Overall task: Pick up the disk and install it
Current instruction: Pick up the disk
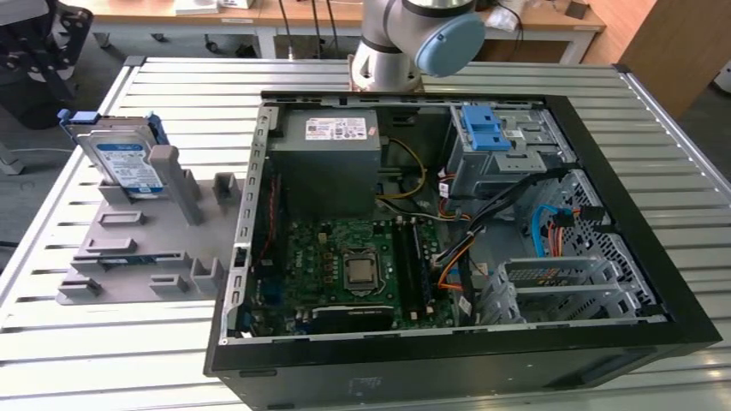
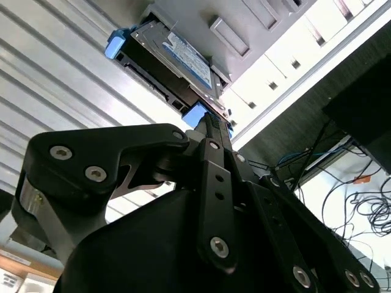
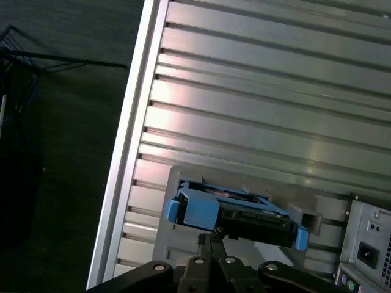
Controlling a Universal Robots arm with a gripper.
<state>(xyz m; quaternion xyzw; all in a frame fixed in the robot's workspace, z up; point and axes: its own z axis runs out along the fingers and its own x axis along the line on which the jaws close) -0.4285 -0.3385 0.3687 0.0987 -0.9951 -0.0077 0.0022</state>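
Slats of a ribbed silver metal table [image 1: 68, 342] carry everything. At the exterior view's left sits a moulded grey plastic fixture [image 1: 126, 248]. Standing on edge in one of its slots, leaning a little and untouched, is the disk [image 1: 123, 158], a flat silver metal hard drive with a blue-and-white label in a thin blue plastic bracket. Further right, the pale grey and blue robot arm [image 1: 412, 43] rises behind the open black computer case [image 1: 457, 364], whose grey metal drive cage [image 1: 502, 137] sits toward the exterior view's right. In the first wrist view the black gripper [image 3: 212, 235] looks clenched on nothing, its fingertips meeting and aimed at the disk. The disk lies ahead of them and apart, though how far I cannot judge. Its long axis runs crosswise to the fingers, the blue-bracketed edge facing the pincer.
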